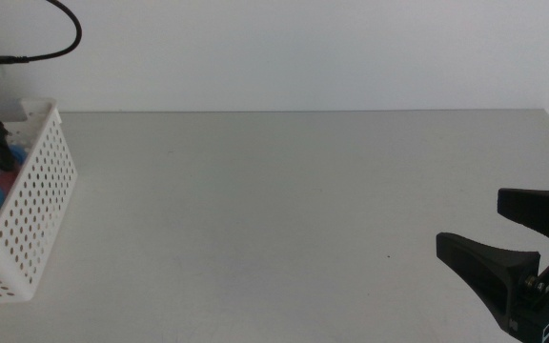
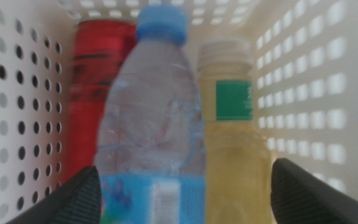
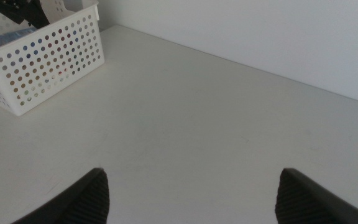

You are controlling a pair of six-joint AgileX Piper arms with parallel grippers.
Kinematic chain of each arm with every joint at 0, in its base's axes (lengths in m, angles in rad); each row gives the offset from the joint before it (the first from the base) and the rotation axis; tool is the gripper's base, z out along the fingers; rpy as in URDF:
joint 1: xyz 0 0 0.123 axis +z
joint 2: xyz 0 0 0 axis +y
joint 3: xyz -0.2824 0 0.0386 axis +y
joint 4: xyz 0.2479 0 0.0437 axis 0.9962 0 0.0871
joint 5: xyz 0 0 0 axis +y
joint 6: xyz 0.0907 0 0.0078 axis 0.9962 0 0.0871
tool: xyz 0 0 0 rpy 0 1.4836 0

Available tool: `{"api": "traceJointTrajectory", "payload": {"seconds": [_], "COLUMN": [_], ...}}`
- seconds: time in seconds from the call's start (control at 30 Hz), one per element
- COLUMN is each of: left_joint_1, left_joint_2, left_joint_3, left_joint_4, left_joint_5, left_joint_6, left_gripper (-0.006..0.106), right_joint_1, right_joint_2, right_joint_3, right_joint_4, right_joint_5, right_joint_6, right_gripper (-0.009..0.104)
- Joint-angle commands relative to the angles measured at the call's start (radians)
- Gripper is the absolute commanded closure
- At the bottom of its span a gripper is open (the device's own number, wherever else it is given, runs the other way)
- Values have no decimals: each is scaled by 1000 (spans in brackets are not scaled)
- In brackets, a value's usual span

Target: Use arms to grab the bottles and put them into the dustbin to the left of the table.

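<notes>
The white dustbin (image 1: 36, 205) with rows of small holes stood at the left edge of the light-grey table (image 1: 284, 210). All three drinks were inside the dustbin. In the left wrist view they lay side by side. The red can (image 2: 95, 93) was next to one holed wall. The water bottle (image 2: 154, 124) with the blue cap was in the middle, touching the can. The yellow tea bottle (image 2: 229, 130) with the green label and white cap was on the other side of the water bottle, next to the other holed wall.

The left gripper (image 2: 182, 193) hung over the inside of the dustbin, right above the bottles. Its two dark jaws were spread wide, one on each side of the water bottle, and they held nothing.

The right gripper (image 1: 522, 238) was far from the dustbin, at the right side of the table near the front edge. Its jaws were also spread apart and held nothing. In the right wrist view, the dustbin was seen far across the table from this gripper.
</notes>
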Motion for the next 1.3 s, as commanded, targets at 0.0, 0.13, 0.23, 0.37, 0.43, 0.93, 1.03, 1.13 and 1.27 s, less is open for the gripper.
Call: {"api": "traceJointTrajectory", "payload": {"seconds": [0.0,0.13,0.23,0.37,0.43,0.93,1.03,1.13,1.27], "left_joint_1": [-2,-27,-47,-47,-53,-319,-364,-371,-371], "left_joint_2": [-91,-158,-200,-263,-295,-671,-773,-840,-900], "left_joint_3": [-32,-32,-32,-32,-32,213,322,373,395], "left_joint_4": [-30,-30,-28,-86,-103,36,84,114,170], "left_joint_5": [-20,26,26,69,85,-97,-214,-249,-257], "left_joint_6": [-23,-23,-88,-93,-63,-121,-160,-187,-234], "left_gripper": [7,7,7,7,7,7,7,7,7], "right_joint_1": [1,1,1,1,1,1,1,1,1], "right_joint_2": [-6,-6,-6,-6,-6,-6,-6,-6,-6], "right_joint_3": [-33,-33,-33,-33,-33,-33,-33,-33,-33], "right_joint_4": [-4,-4,-4,-4,-4,-4,-4,-4,-4], "right_joint_5": [-71,-71,-71,-71,-71,-71,-71,-71,-71], "right_joint_6": [-12,-12,-12,-12,-12,-12,-12,-12,-12], "right_gripper": [24,24,24,24,24,24,24,24,24]}}
